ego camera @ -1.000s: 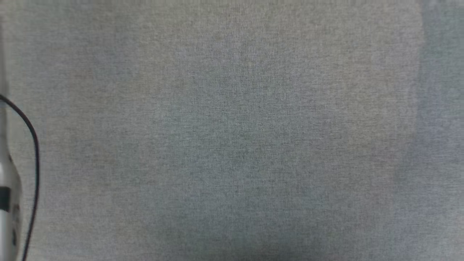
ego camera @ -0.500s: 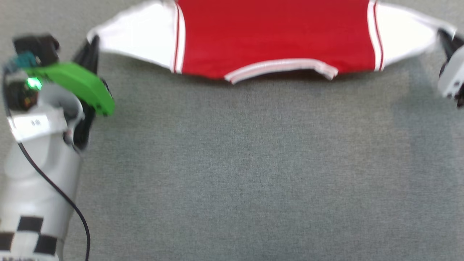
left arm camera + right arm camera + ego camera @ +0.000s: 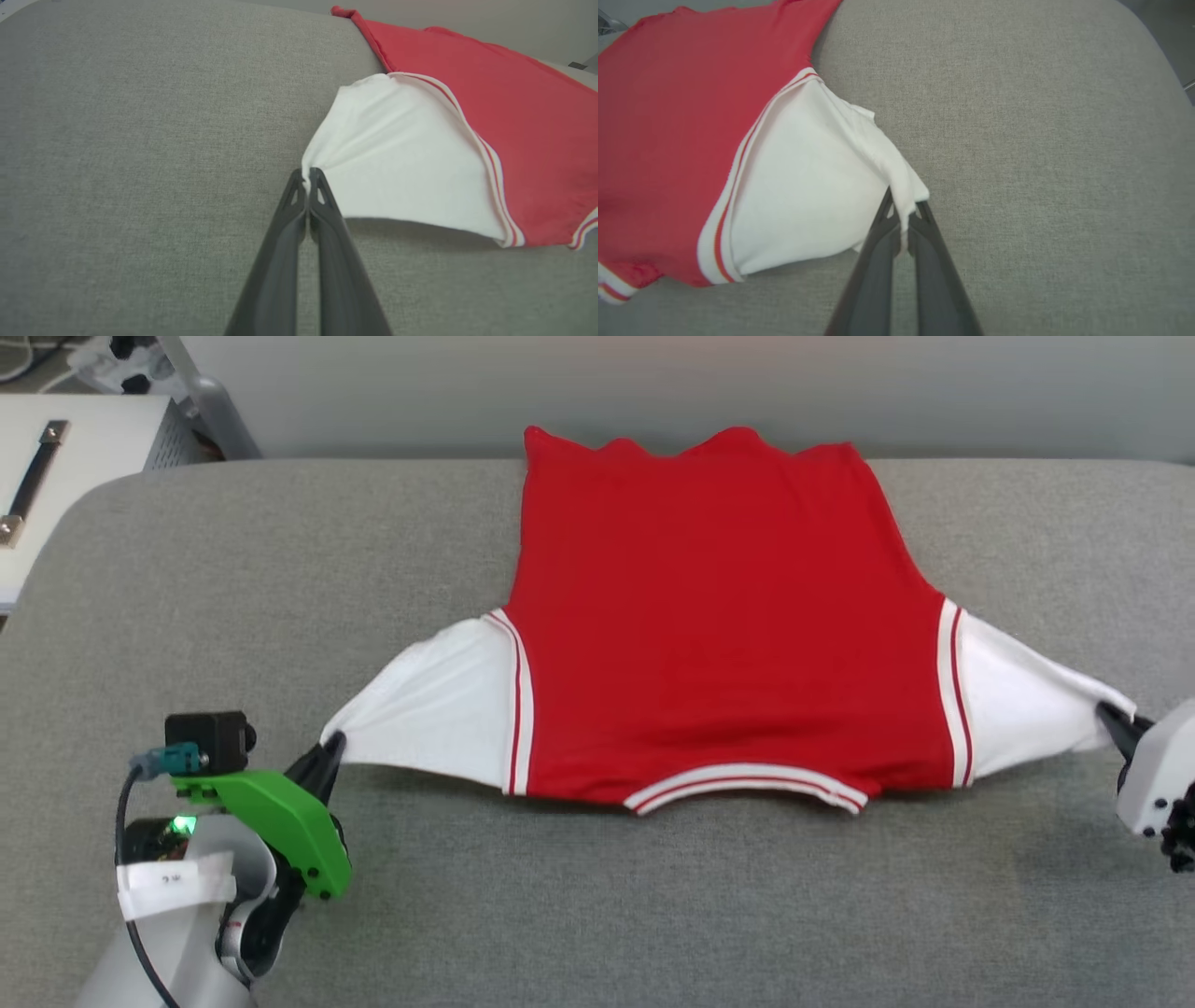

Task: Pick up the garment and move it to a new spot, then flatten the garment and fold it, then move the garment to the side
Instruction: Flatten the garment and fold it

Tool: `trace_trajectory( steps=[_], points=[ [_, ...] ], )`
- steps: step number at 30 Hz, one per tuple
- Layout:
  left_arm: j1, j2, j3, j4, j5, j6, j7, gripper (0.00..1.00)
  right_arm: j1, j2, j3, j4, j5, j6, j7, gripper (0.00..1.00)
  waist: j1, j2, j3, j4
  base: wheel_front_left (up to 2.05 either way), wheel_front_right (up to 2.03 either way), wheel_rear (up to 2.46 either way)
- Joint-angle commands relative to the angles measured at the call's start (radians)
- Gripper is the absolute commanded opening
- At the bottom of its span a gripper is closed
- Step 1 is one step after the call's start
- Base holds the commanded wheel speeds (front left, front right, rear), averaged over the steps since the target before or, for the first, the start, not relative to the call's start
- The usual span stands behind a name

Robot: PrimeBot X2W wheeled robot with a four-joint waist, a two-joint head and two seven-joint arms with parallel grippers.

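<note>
Camera's tilted up since a moment ago, bringing more into view! Left gripper (image 3: 329, 747) pinches one white sleeve tip, right gripper (image 3: 1111, 717) the other; shirt (image 3: 719, 616) spread across the grey cushion (image 3: 280, 569). Best pull evenly, staying low.

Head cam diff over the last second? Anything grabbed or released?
Mainly the camera moved: the head view swung from plain grey surface to take in the whole garment, so no garment shift can be read. Nothing grabbed or released: left gripper and right gripper stay shut on the white sleeve tips, garment stretched between them, as half a second ago.
</note>
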Motion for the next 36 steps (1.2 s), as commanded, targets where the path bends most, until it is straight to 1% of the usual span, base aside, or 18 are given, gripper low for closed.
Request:
trace_trajectory(
  steps=[1,5,9,13,17,19,22,25,28,29,30,33,36],
  points=[
    [0.041,0.021,0.006,-0.025,-0.007,0.019,0.011,0.00,0.045,-0.015,-0.022,-0.018,0.012,-0.002,0.016,0.00,0.0001,0.0000,-0.060,0.006,0.00,0.00,0.00],
    [0.137,0.032,0.012,-0.118,-0.035,0.050,0.060,0.00,0.152,-0.007,-0.074,-0.093,0.021,-0.002,0.073,0.00,0.0001,0.0000,-0.091,-0.001,0.00,0.00,0.00],
    [0.228,0.048,0.018,-0.221,-0.055,0.086,0.107,0.00,0.255,-0.006,-0.130,-0.168,-0.005,-0.002,0.126,0.00,0.0001,0.0000,-0.111,-0.007,0.00,0.00,0.00],
    [0.328,0.072,0.023,-0.322,-0.070,0.124,0.155,0.00,0.347,0.023,-0.194,-0.245,-0.013,-0.002,0.190,0.00,0.0001,0.0000,-0.118,-0.016,0.00,0.00,0.00],
    [0.417,0.087,0.018,-0.412,-0.097,0.151,0.215,0.00,0.444,0.051,-0.250,-0.322,-0.019,-0.002,0.269,0.00,0.0001,0.0000,-0.124,-0.018,0.00,0.00,0.00],
    [0.444,0.093,0.005,-0.456,-0.096,0.160,0.240,0.00,0.483,0.062,-0.284,-0.359,-0.027,-0.002,0.300,0.00,0.0001,0.0000,-0.121,-0.017,0.00,0.00,0.00],
    [0.456,0.087,-0.014,-0.508,-0.102,0.169,0.272,0.00,0.522,0.083,-0.327,-0.409,-0.042,-0.002,0.342,0.00,0.0001,0.0000,-0.114,-0.015,0.00,0.00,0.00],
    [0.452,0.083,-0.033,-0.541,-0.106,0.171,0.300,0.00,0.538,0.100,-0.348,-0.453,-0.057,-0.002,0.376,0.00,0.0001,0.0000,-0.105,-0.014,0.00,0.00,0.00],
    [0.437,0.085,-0.054,-0.568,-0.113,0.164,0.336,0.00,0.540,0.103,-0.354,-0.497,-0.080,-0.002,0.402,0.00,0.0001,0.0000,-0.084,-0.009,0.00,0.00,0.00],
    [0.429,0.087,-0.055,-0.576,-0.112,0.164,0.343,0.00,0.537,0.102,-0.355,-0.509,-0.090,-0.002,0.404,0.35,0.0001,0.0000,-0.074,-0.008,0.00,0.00,0.00],
    [0.418,0.091,-0.059,-0.586,-0.108,0.164,0.352,0.00,0.531,0.101,-0.358,-0.523,-0.101,-0.002,0.405,1.00,0.0001,0.0000,-0.061,-0.005,0.00,0.00,0.00],
    [0.397,0.104,-0.079,-0.622,-0.096,0.162,0.388,0.00,0.510,0.093,-0.348,-0.560,-0.097,-0.002,0.431,1.00,0.0001,0.0000,-0.021,0.004,0.00,0.00,0.00],
    [0.374,0.139,-0.103,-0.687,-0.041,0.172,0.421,0.00,0.460,0.105,-0.367,-0.608,-0.047,-0.002,0.473,1.00,0.0001,0.0000,0.035,0.017,0.00,0.00,0.00]
  ],
)
